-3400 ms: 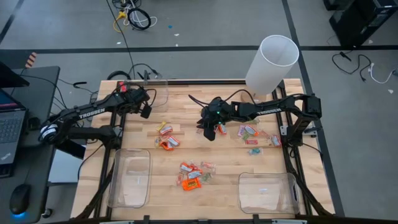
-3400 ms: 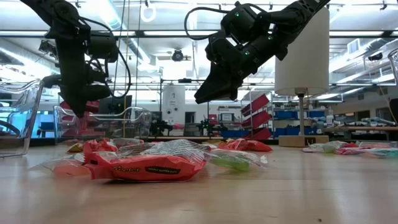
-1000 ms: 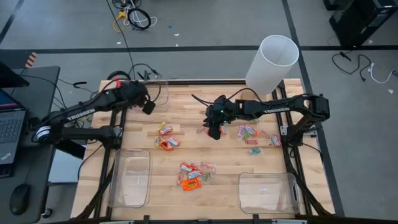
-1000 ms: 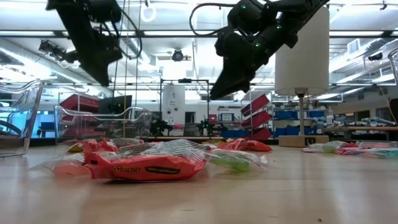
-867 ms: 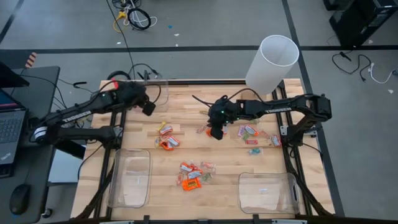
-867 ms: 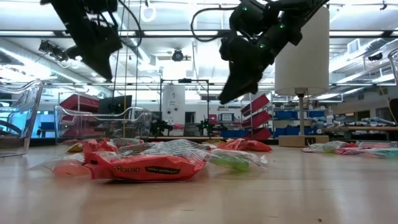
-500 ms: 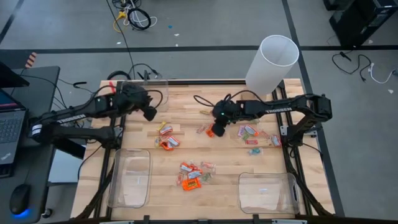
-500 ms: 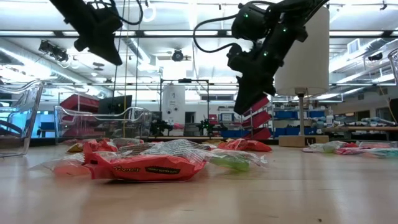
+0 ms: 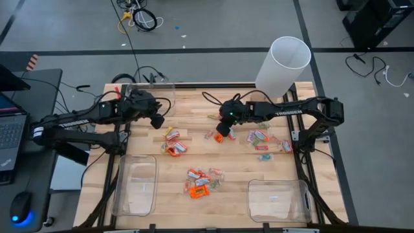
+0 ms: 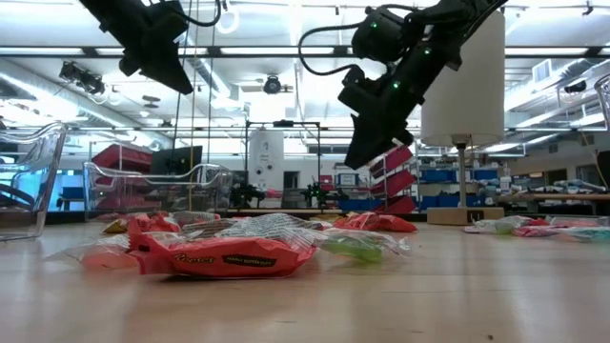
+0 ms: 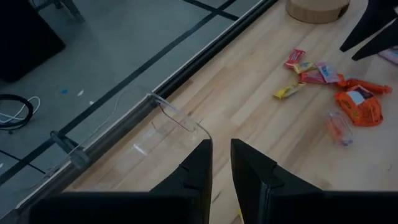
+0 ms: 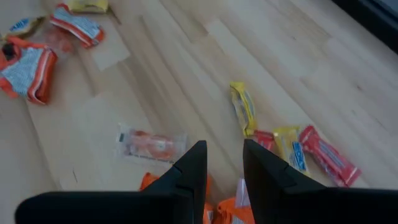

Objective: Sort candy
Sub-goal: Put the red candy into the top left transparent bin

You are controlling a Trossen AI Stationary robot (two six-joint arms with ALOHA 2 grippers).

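High view: I log candy in four loose groups on the surface (image 9: 194, 107): an orange-and-pink cluster (image 9: 173, 142) left of centre, a few pieces (image 9: 218, 134) under my right gripper (image 9: 220, 128), pale green-and-red pieces (image 9: 261, 141) toward the right edge, and a mixed pile (image 9: 202, 182) near the front. Three clear bins: one at front left (image 9: 134, 184), one at front right (image 9: 279, 199), one at the back left (image 9: 162, 97). All look empty. Left gripper (image 9: 156, 120) is near the back-left bin. "TROSSEN" reads on both arms.

Low view: both grippers hang clear above the surface. Nearest wrapper (image 10: 224, 255) is orange, with yellow lettering I read as "Reese's", not sharply.

Left wrist view: fingers (image 11: 198, 171) stand slightly apart with nothing between them. The back-left bin's rim is just ahead.

Right wrist view: fingers (image 12: 194, 167) are parted, holding nothing. Below lie a clear-wrapped orange sweet (image 12: 151, 143), a yellow one (image 12: 242, 107), red and yellow ones (image 12: 305, 149), and orange wrappers directly under the tips. No print legible.

Step, as I judge it: sorting barely begun; right arm is lining up a pick. Next move calls for lowering onto a single orange wrapper, closing on it alone, then carrying it to a bin.
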